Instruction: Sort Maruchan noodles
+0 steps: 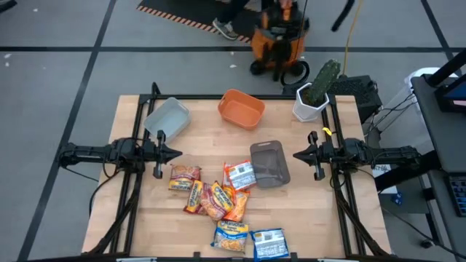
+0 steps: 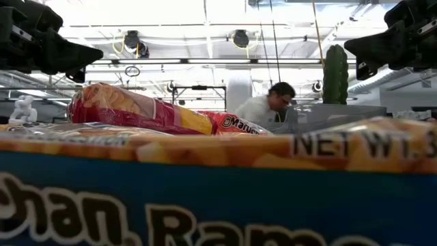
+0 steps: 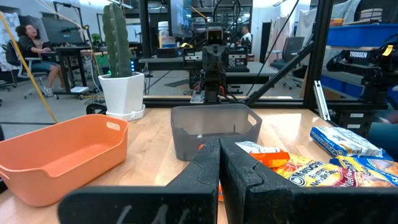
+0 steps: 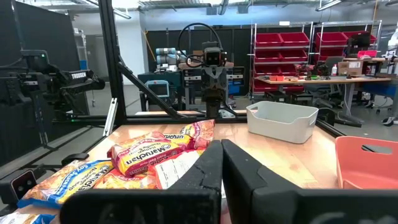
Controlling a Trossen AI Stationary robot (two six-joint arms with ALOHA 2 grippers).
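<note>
Several Maruchan noodle packets lie in a loose heap on the wooden table's near middle: orange ones, a red-and-white one, and two yellow-and-blue ones at the near edge. They also show in the right wrist view and the left wrist view. My left gripper hovers shut and empty at the table's left. My right gripper hovers shut and empty at the right. Each points toward the other.
A light grey tray stands at the far left, an orange tray at the far middle, a dark grey tray beside the heap. A potted cactus stands at the far right corner. A person sits beyond the table.
</note>
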